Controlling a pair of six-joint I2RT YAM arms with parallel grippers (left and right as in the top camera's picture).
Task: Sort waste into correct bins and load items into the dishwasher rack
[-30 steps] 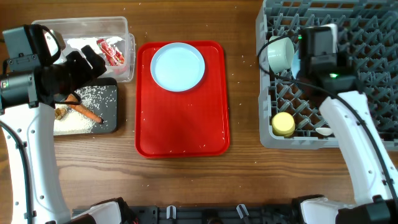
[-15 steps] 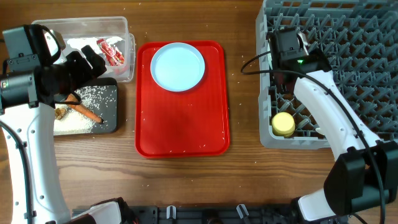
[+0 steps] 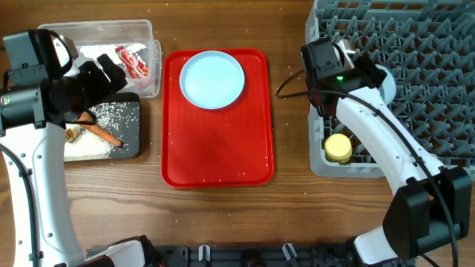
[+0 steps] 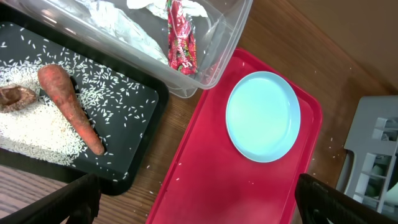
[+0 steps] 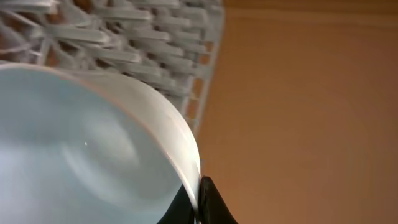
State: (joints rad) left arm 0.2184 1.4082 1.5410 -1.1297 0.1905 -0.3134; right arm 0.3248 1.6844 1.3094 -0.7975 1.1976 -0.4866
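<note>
My right gripper [image 5: 199, 202] is shut on the rim of a pale blue bowl [image 5: 81, 143] at the left edge of the grey dishwasher rack [image 3: 430, 81]. In the overhead view the bowl shows partly, just right of the right gripper. A yellow cup [image 3: 339, 147] sits in the rack's front left corner. The pale blue plate [image 3: 212, 78] lies on the red tray [image 3: 217, 148]. My left gripper [image 4: 199, 211] is open and empty above the black tray [image 3: 130, 148], which holds a carrot [image 4: 71, 109], a brown lump [image 4: 13, 98] and rice [image 4: 37, 134]. The clear tub [image 3: 145, 33] holds tissue [image 3: 96, 53] and a red wrapper [image 4: 179, 40].
Stray rice grains lie on the red tray and on the wooden table around it. The rack [image 4: 373, 155] stands close to the red tray's right side with a narrow strip of table between. A black cable hangs off the right wrist over that strip.
My right arm has moved a little to the left over the rack with the bowl, which now shows partly, just right of the gripper, in the overhead view. The left arm has not moved.
</note>
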